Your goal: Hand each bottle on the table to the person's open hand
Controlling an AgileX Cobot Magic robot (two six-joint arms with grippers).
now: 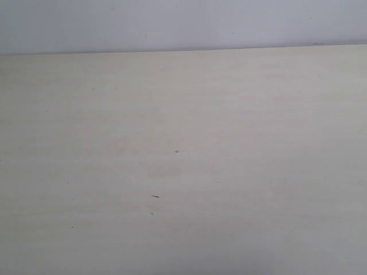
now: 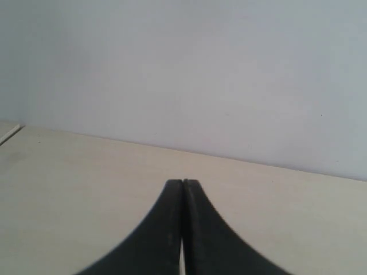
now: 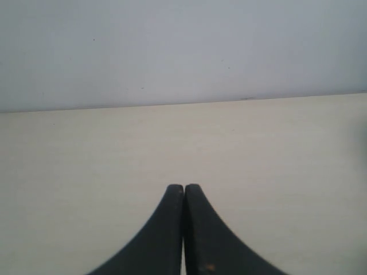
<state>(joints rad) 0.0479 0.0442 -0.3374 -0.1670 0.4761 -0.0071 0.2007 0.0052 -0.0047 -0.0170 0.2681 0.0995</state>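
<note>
A: Count it for me: what is there?

B: One desk (image 1: 183, 172), pale beige with faint grain. One grey-white wall (image 1: 183, 23) behind it. Two black grippers, one in each wrist view. On the desk I count three tiny dark marks for certain: a speck (image 1: 176, 152) near the middle, a short dash (image 1: 155, 196) nearer the camera, and a fainter dot (image 1: 152, 213) just beside the dash.

A: And the grippers?

B: The left gripper (image 2: 182, 183) is closed, its two fingers pressed together along a thin seam with nothing between them. The right gripper (image 3: 183, 188) is closed on nothing too. Both point across the desk towards the wall.

A: What can't you make out?

B: Only the tapering fingertips show; the frame cuts off the rest of each gripper. A small pale spot (image 3: 210, 267) on one right finger is too blurred to name. Where the bottles and the person's open hand are, I cannot tell from these three views.

A: Edges and room?

B: The desk's far edge (image 1: 183, 50) runs straight along the foot of the wall, across the whole exterior view; its other sides are cut off. In the left wrist view a thin pale line (image 2: 11, 134) crosses one end of the desk, and I cannot tell whether it is an edge or a seam. From each pair of fingertips the surface lies flat and open as far as the wall
</note>
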